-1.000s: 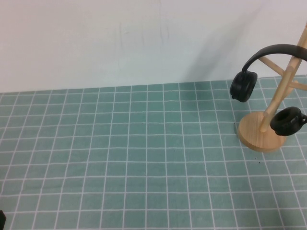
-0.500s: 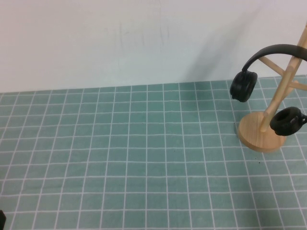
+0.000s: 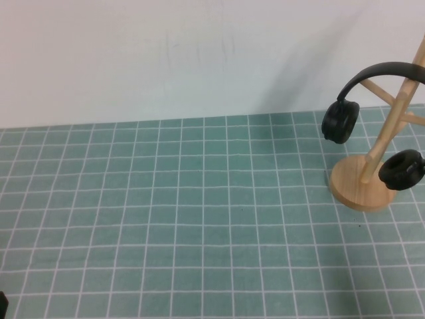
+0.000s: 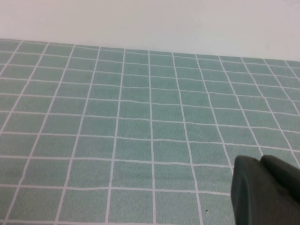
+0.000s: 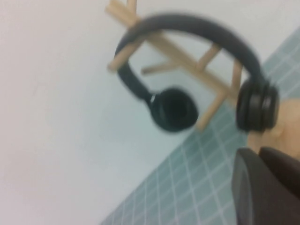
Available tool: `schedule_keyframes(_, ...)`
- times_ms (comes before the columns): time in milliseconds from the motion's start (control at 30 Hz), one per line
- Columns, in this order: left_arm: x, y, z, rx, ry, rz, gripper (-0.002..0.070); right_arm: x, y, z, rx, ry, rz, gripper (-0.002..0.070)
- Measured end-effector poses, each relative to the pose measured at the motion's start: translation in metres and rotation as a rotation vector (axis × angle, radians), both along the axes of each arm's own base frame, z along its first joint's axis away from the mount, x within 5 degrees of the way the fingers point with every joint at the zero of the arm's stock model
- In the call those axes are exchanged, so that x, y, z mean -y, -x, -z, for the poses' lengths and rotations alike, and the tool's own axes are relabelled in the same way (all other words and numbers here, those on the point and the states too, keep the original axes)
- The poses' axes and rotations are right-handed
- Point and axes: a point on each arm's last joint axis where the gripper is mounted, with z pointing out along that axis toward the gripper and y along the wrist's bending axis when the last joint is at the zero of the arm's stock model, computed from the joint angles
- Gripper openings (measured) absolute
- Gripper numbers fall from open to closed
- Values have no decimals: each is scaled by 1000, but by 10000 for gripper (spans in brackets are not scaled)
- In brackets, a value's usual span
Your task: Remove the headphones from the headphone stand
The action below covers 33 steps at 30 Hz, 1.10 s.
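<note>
Headphones [image 3: 345, 113] on stand [image 3: 372, 183]; L gripper [image 4: 267, 192] low; R gripper [image 5: 269, 187] near.

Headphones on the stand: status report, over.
Headphones hang on the headphone stand. Left gripper low over the mat, right gripper near the headphones, neither touching. Nothing in the way.

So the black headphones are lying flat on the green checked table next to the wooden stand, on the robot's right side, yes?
Not quite. The headphones hang on the wooden stand, their headband over it, above the green checked table, as the high view shows. The right side is correct. The left gripper and right gripper show only in the wrist views.
</note>
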Motion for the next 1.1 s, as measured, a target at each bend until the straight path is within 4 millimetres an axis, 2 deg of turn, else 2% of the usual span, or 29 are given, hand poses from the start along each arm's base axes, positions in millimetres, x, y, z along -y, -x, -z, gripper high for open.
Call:
schedule_keyframes(233,0,0,0,0,0,0,-4,-11,-7,-23,-90,133,-139,-8)
schedule_keyframes(400,0,0,0,0,0,0,-4,-14,-25,-50,-153,326,-232,-8)
schedule_keyframes(500,0,0,0,0,0,0,-4,-15,-42,-58,-241,407,-293,-8)
schedule_keyframes(800,0,0,0,0,0,0,-4,-23,-97,-62,-576,478,-568,-8)
schedule_keyframes(967,0,0,0,0,0,0,-4,-25,-124,-61,-669,491,-648,-8)
schedule_keyframes(1100,0,0,0,0,0,0,-4,-39,-143,-62,-711,577,-720,-8)
